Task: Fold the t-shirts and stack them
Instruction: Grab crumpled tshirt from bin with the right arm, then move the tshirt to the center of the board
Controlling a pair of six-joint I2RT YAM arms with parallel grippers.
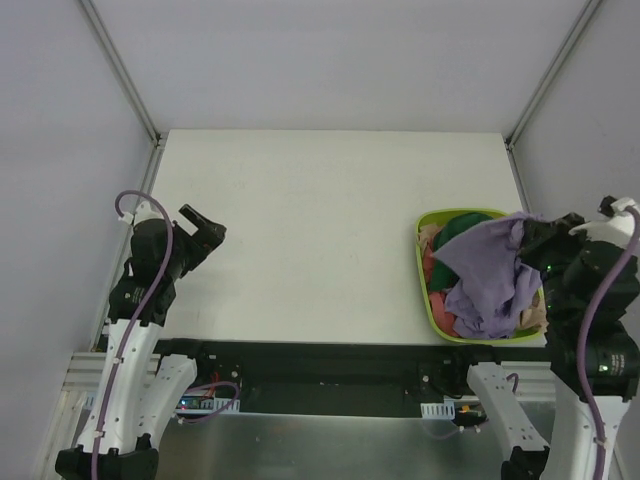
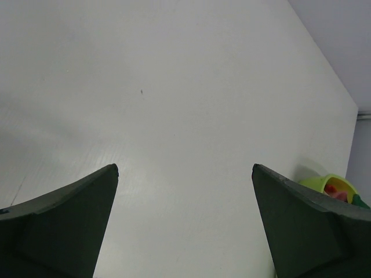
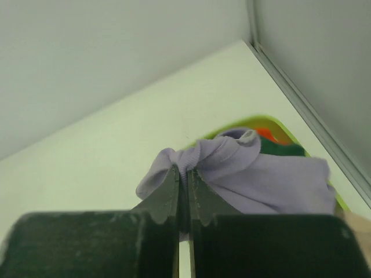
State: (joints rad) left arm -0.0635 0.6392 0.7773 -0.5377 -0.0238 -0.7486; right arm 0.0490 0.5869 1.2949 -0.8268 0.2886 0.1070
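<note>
A lavender t-shirt [image 1: 490, 270] is lifted partly out of the lime-green basket [image 1: 430, 300] at the right of the table. My right gripper [image 1: 528, 232] is shut on a bunched fold of it; in the right wrist view the gripper [image 3: 184, 171] pinches the ribbed cloth of the lavender shirt [image 3: 272, 179]. A dark green shirt [image 1: 455, 228] and a red-pink shirt [image 1: 440, 300] lie in the basket beneath. My left gripper [image 1: 205, 228] is open and empty over the table's left side; in the left wrist view the left gripper [image 2: 184, 168] shows only bare table between its fingers.
The white table [image 1: 320, 230] lies between grey walls with metal corner posts [image 1: 120, 70]. The basket also shows at the far right of the left wrist view [image 2: 333, 184]. A beige cloth [image 1: 532, 318] lies in the basket's near corner.
</note>
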